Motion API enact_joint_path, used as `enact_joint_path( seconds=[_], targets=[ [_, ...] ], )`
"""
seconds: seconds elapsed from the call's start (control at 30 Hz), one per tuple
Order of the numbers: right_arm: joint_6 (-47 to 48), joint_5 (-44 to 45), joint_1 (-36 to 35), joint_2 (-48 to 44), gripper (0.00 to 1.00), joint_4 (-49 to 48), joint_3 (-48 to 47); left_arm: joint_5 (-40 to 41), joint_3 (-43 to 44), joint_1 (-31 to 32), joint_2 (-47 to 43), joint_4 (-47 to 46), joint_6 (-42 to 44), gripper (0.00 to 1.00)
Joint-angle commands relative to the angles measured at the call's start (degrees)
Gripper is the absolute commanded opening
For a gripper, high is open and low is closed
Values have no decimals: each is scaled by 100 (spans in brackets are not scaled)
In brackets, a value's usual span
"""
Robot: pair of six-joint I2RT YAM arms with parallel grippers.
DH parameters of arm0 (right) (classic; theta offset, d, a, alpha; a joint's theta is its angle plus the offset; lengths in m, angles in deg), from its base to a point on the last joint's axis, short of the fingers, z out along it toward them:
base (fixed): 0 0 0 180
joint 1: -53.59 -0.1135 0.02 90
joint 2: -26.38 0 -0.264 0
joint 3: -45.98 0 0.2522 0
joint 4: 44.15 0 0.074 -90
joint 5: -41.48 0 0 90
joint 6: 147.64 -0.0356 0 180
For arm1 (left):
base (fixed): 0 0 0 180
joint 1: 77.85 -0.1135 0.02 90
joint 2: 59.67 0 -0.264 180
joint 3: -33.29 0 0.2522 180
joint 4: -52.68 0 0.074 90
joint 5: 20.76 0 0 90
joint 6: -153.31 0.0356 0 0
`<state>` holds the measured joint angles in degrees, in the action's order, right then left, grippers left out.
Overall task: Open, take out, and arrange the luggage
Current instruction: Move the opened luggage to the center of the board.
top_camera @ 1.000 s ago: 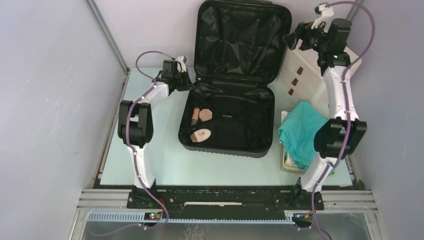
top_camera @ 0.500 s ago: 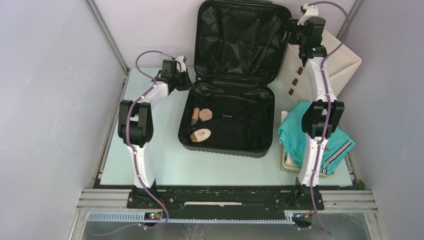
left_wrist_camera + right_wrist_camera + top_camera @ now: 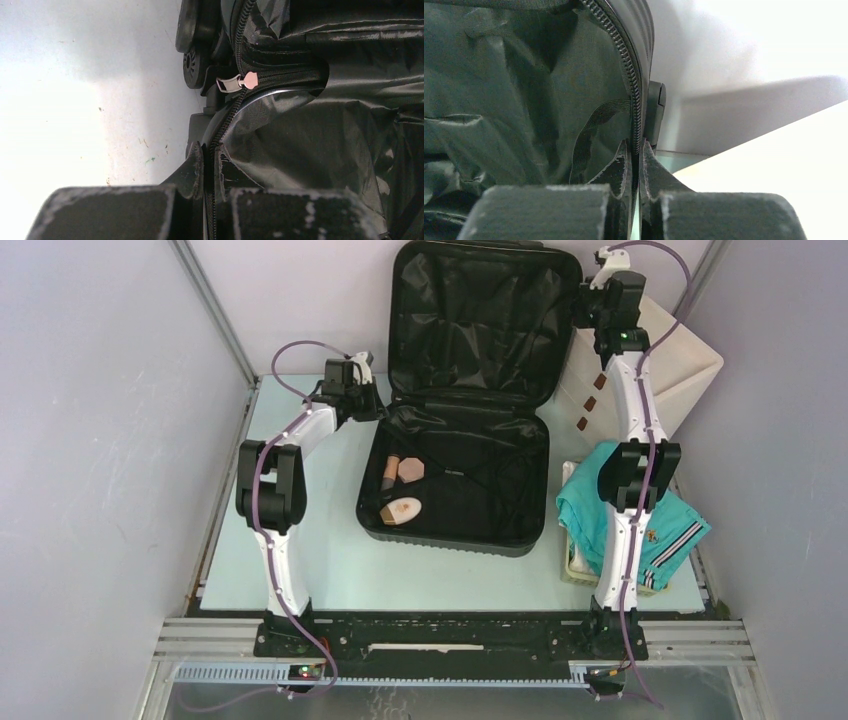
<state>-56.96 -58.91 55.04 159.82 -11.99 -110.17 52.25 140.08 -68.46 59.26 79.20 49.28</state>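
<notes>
Luggage, a large black hard-shell suitcase, lay open on the desk between my two tools, its base flat and its lid standing upright beyond it.

My left tool was closed on the zip-lined rim of the base at its far left corner. The wrist view showed both fingers pinched tight on that edge, with the silver zipper pull and two black wheels just ahead of the tool. My right tool was also closed, gripping the lid's right rim high up, one finger on either side of the zipper teeth.

A few small tan and pink items lay in the base, nearer to me than the left tool. A white drawer box stood just right of the right tool, and a teal garment lay well below it.

I judged the shell stiff and smooth, far too wide for either tool to span, so the thin rim was the surest hold. The lining looked slack and would likely slip if pinched alone. Bulky and probably heavy, the case seemed to want both tools, and the hinged lid might swing if let go.
</notes>
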Motion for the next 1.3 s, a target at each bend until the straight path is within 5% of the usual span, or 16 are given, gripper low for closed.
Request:
enact_joint_path(
  seconds=[0.0,0.5,0.87,1.27],
  targets=[
    [-275,-733,-56,-331,0,57,-408,325,-15,-209,-315,-161,110,0],
    [-514,-1984,-758,-1256,0,-59,336,473,-767,-408,-1006,-423,-29,0],
    [118,-1880,-1632,-698,0,-139,-674,809,-1806,-700,-1577,-943,-388,0],
    [590,-1518,-2407,-58,0,-2458,-852,938,-1225,-1406,-1285,-965,-745,0]
  ],
)
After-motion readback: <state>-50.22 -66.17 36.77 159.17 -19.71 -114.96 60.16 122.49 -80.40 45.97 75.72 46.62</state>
